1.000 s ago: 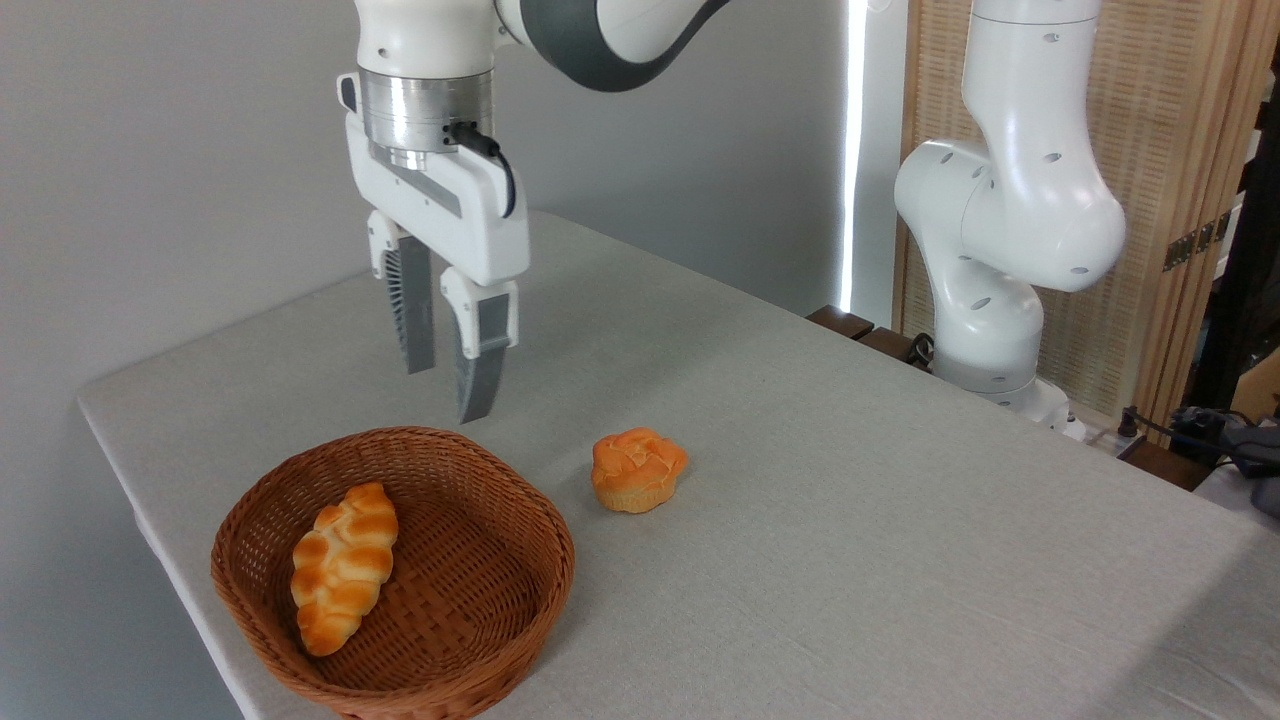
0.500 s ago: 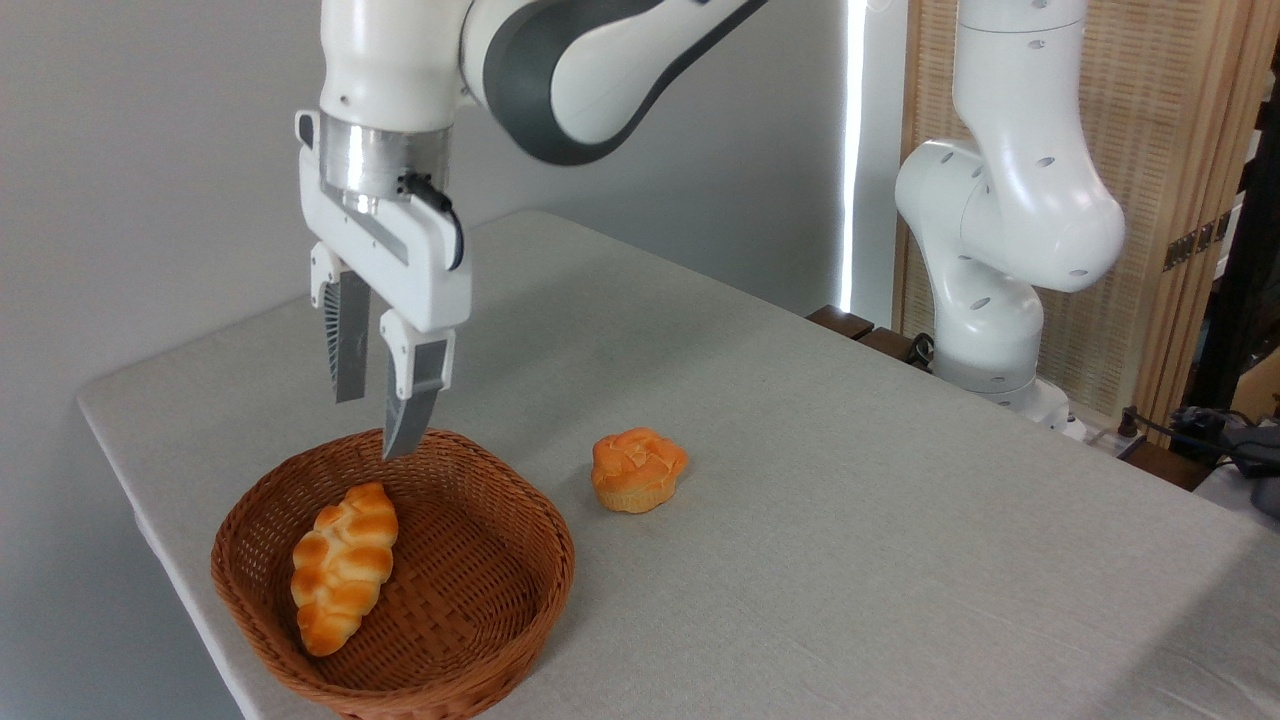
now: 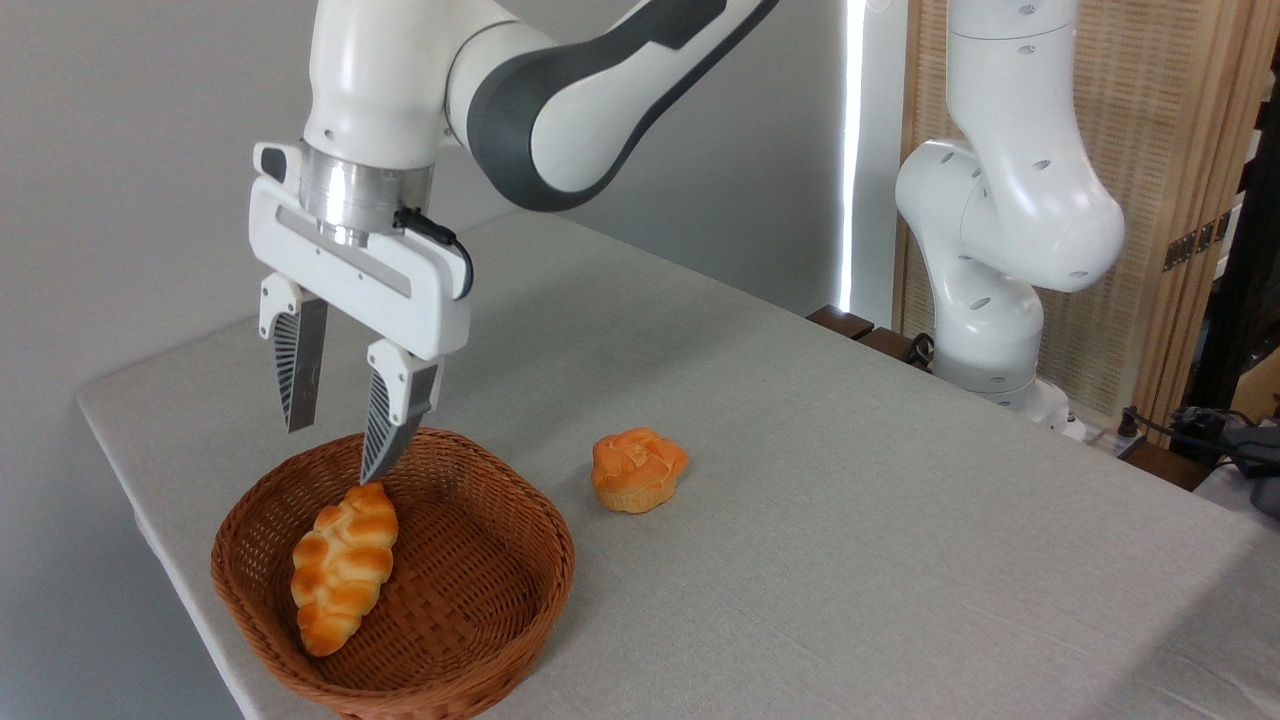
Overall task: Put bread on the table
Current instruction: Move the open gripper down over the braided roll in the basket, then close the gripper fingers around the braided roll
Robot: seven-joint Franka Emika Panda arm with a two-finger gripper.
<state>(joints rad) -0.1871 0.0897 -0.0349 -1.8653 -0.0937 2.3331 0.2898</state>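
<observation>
The pincer (image 3: 330, 445) hangs released, its two fingers spread with nothing between them, above the far rim of the wicker basket (image 3: 480, 640). The bread (image 3: 343, 567), a braided loaf, lies just below and slightly nearer the camera than the fingertips, resting inside the basket along its left wall; none of it is on the tabletop (image 3: 850, 520) yet. The main risk, as I judge it, is the descent: the loaf sits close to the basket wall, so one finger could land on the woven rim or wedge between wall and loaf, tipping or dragging the basket instead of closing on the bread. A grip taken near the loaf's tapered end could also let it pivot and slip out on the lift. Off to the right in the picture, well apart, a round bun (image 3: 637, 470) sits on the cloth and could be bumped during placing. The arm reaches in from the upper right, its wrist tilted off straight down, fingers slanted.
</observation>
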